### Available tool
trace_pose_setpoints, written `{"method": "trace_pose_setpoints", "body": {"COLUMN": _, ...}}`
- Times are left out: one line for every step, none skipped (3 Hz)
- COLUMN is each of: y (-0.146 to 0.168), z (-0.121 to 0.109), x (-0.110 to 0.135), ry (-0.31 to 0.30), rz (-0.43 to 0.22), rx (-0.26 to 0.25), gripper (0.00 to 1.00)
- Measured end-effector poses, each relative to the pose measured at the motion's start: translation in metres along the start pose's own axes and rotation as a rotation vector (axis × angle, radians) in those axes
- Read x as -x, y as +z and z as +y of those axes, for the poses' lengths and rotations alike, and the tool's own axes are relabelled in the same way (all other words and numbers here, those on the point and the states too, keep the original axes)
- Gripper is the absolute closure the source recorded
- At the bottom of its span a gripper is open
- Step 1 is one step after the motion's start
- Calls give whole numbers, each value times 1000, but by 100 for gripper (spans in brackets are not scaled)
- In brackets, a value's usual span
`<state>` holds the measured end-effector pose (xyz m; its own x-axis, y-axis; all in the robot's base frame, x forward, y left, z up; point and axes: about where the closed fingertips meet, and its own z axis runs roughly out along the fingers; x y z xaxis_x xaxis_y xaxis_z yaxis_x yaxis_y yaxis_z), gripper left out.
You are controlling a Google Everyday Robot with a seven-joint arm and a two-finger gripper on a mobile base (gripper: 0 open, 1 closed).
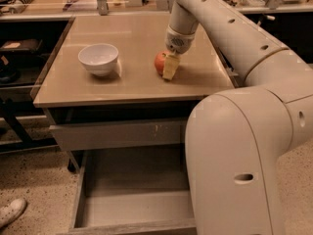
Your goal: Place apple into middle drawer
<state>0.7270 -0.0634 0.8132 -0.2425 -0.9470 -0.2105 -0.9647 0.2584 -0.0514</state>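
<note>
The red-orange apple (159,62) sits on the tan tabletop (132,38), right of the middle. My gripper (167,68) reaches down from the pale arm and is right at the apple, covering its right side, low against the tabletop. The middle drawer (98,207) is pulled out below the table's front edge, near the bottom of the view. Its flat floor is bare, and its right part is hidden behind my arm's large pale body.
A white bowl (99,58) stands on the tabletop left of the apple. A closed grey drawer front (117,133) sits just under the tabletop. My arm's bulky body (234,160) fills the lower right. A shoe (11,212) is on the floor at the lower left.
</note>
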Motion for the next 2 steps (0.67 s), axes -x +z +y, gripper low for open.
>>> {"method": "trace_pose_setpoints", "body": {"y": 0, "z": -2, "x": 2, "ry": 1, "rz": -6, "rx": -16, "gripper": 100}}
{"method": "trace_pose_setpoints", "body": {"y": -32, "z": 6, "x": -15, "ry": 84, "rz": -52, "rx": -99, "gripper": 100}}
